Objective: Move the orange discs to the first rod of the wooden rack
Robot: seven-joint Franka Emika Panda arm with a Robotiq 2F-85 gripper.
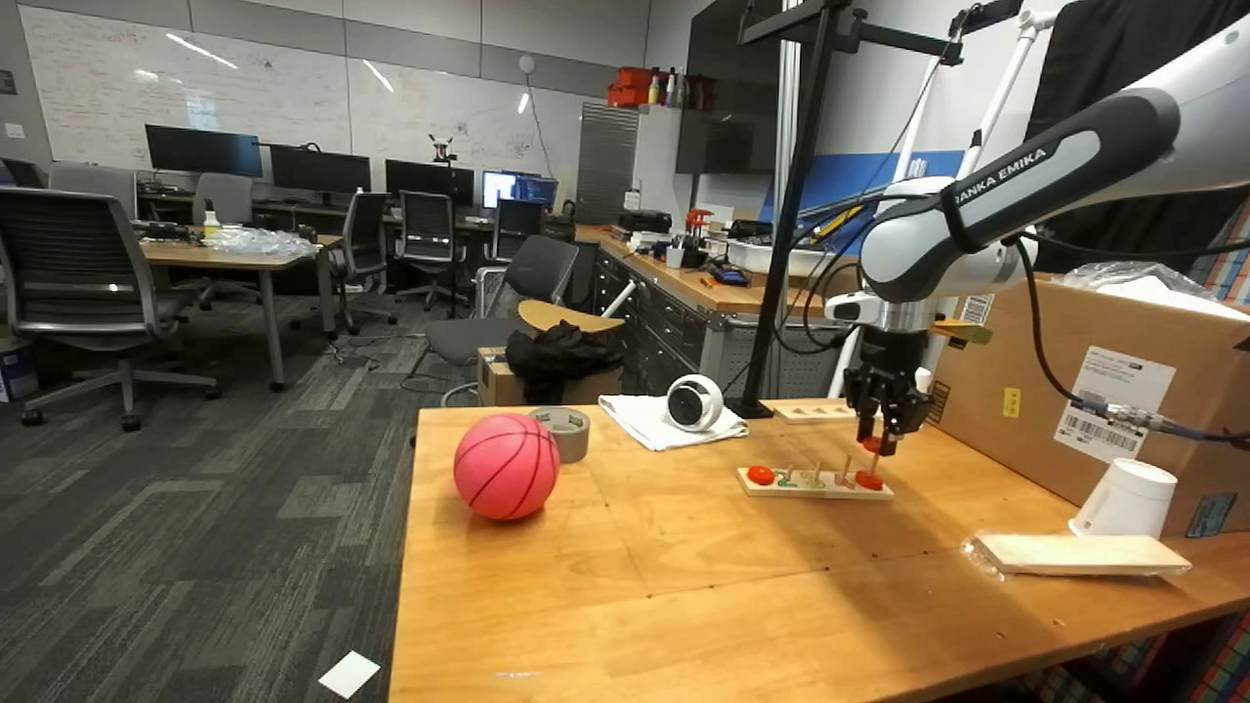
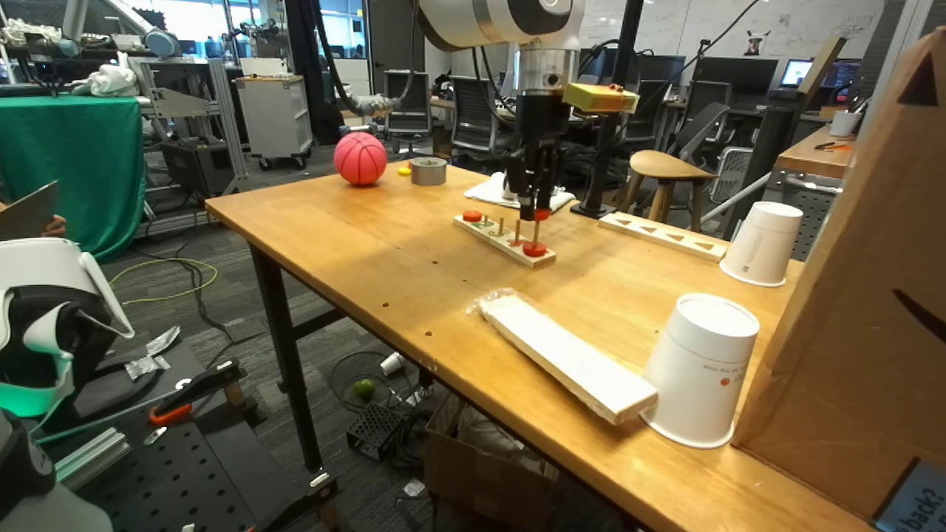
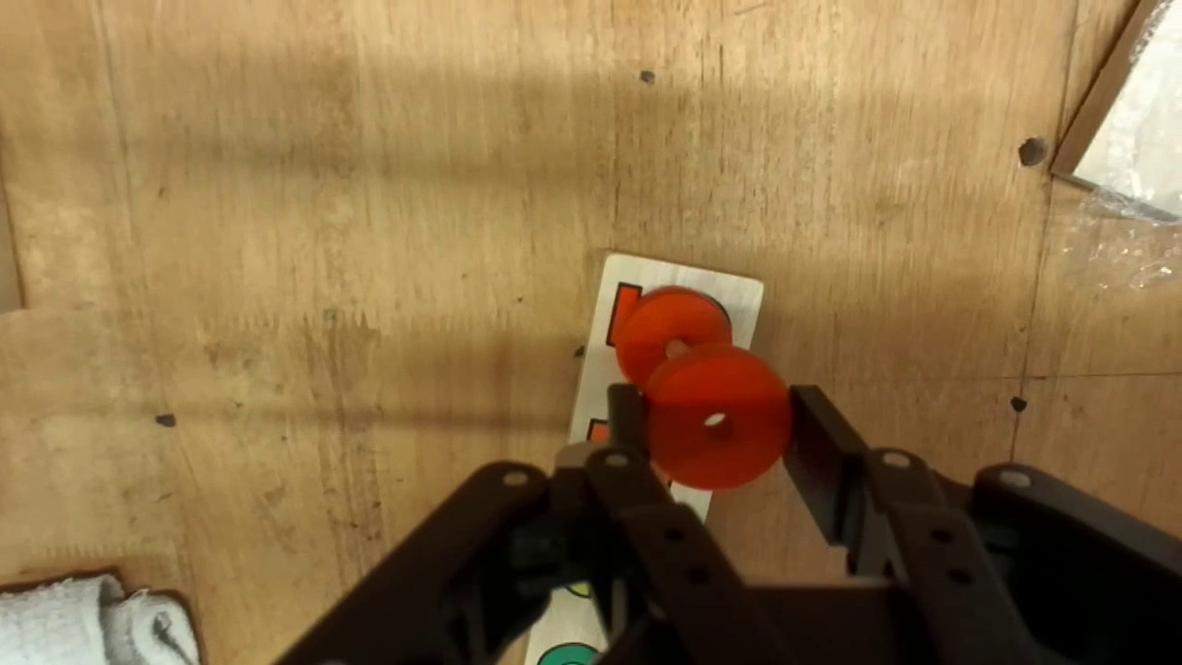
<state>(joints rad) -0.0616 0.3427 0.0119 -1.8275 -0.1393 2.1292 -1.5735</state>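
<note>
Arm [image 1: 1060, 168] bent | pincer [image 3: 717, 417] pointing down, pinching orange disc [image 3: 725, 453] | above end of wooden rack [image 1: 818, 492]

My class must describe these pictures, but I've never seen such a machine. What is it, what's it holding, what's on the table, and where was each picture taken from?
This is one robot arm ending in a two-fingered claw. Two pictures look across the table from different places outside the robot; the third looks down from its wrist.

The claw grips a small red-orange disc near the top of an end peg on a pale wooden rack. I can't tell whether it is threaded on. Another disc sits around that peg's foot, and a third disc lies at the rack's opposite end.

Also on the table are a pinkish-red ball, a roll of tape, a board in clear plastic, white cups and a cardboard box.
</note>
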